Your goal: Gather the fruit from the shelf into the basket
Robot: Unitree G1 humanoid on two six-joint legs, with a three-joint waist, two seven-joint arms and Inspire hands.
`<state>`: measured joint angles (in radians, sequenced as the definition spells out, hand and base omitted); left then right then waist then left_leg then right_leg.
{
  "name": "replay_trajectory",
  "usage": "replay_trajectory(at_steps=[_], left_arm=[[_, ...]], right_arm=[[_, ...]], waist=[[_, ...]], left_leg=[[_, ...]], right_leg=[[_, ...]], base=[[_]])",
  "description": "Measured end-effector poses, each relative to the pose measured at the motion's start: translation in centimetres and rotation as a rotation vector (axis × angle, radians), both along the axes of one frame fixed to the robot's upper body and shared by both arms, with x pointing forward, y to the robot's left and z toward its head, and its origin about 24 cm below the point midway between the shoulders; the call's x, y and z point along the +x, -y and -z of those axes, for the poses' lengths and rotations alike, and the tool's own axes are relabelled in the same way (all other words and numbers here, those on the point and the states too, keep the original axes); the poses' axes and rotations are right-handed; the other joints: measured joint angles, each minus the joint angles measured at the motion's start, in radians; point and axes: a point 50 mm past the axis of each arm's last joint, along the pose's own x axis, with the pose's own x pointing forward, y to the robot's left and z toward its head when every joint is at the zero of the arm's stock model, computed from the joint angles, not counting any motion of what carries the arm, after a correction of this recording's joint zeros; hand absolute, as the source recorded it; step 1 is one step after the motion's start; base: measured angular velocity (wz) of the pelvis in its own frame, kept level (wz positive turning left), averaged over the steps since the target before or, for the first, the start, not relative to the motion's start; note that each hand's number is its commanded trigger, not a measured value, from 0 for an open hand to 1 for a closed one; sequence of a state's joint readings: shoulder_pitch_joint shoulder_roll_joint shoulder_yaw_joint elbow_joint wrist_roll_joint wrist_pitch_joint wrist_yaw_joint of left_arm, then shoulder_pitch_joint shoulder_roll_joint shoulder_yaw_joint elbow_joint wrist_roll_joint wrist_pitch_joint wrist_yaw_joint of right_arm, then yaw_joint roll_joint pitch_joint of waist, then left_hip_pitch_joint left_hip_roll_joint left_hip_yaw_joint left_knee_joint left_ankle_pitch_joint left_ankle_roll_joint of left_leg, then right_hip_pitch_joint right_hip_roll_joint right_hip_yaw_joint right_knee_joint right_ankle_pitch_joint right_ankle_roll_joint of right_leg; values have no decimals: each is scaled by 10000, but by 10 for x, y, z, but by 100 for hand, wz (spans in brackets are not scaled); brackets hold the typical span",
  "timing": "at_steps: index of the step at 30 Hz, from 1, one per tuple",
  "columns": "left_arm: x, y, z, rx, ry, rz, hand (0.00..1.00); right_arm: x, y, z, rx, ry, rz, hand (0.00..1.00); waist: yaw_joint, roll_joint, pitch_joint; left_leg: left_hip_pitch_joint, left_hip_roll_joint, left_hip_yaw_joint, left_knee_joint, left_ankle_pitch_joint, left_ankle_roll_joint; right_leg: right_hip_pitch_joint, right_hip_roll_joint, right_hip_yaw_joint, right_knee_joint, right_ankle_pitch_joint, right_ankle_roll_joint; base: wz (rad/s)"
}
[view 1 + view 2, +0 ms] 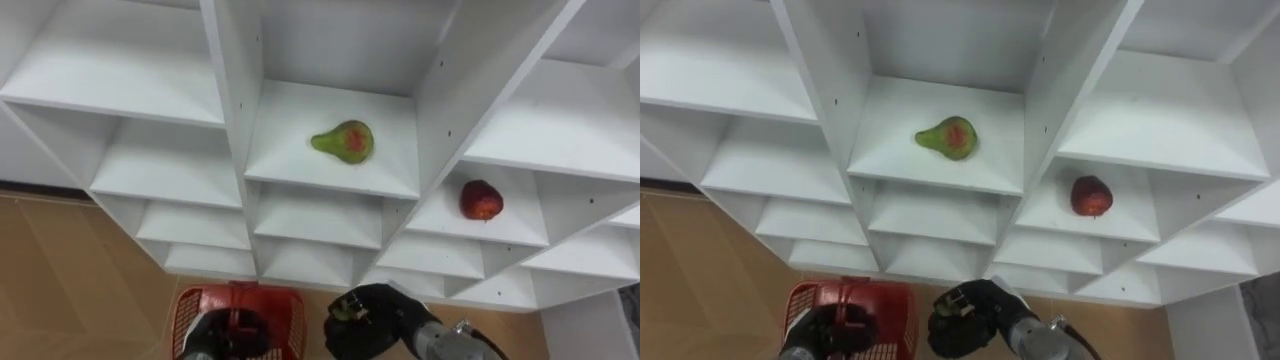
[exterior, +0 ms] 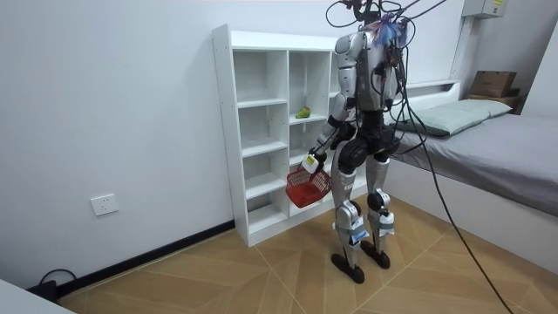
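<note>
Left eye view: the pear (image 1: 343, 141) lies in the centre compartment of the closet (image 1: 232, 90) and the apple (image 1: 481, 200) at right, a bit lower; both are not yet collected. At the bottom edge the left robot hand (image 1: 203, 340) grips the red basket (image 1: 282, 318), kept low, prob. to receive fruit. The right robot hand (image 1: 365, 318) is curled around a small object.
Room view: the robot stands close before the closet, basket by its thigh.
Right eye view: same.
</note>
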<state>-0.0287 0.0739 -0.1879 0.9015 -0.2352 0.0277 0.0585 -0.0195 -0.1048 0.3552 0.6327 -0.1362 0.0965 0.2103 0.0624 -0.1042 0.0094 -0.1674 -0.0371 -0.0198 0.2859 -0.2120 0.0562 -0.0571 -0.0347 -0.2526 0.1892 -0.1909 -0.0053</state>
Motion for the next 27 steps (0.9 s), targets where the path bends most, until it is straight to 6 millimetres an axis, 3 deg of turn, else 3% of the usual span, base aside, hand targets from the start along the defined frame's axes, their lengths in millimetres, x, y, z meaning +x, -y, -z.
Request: replay_trajectory(at_steps=[5, 8, 18, 27], left_arm=[[11, 8, -5, -308, 341, 378, 100], [14, 13, -6, -444, 386, 700, 100], [6, 17, 1, -356, -85, 1531, 100], [3, 19, 2, -296, -197, 1883, 100]], right_arm=[[2, -1, 1, -154, 3, -79, 100], [1, -2, 1, -148, 45, -138, 100], [1, -10, 6, -656, -15, -764, 100], [5, -12, 6, -1162, 209, -975, 100]], waist=[[1, 139, 118], [13, 194, 131], [35, 420, 92], [6, 454, 78]], left_leg=[[-363, -21, -151, 190, 0, 0], [-503, -23, -157, 237, 0, 0], [-472, -42, -176, 243, 0, 3], [-515, -68, -193, 301, 11, 22]], right_leg=[[-204, -6, -218, 10, 5, -8], [-339, -8, -236, 41, 9, -14], [-337, -39, -251, 160, 7, -12], [-313, -54, -249, 212, 7, -12]], base=[[10], [1], [1], [0]])
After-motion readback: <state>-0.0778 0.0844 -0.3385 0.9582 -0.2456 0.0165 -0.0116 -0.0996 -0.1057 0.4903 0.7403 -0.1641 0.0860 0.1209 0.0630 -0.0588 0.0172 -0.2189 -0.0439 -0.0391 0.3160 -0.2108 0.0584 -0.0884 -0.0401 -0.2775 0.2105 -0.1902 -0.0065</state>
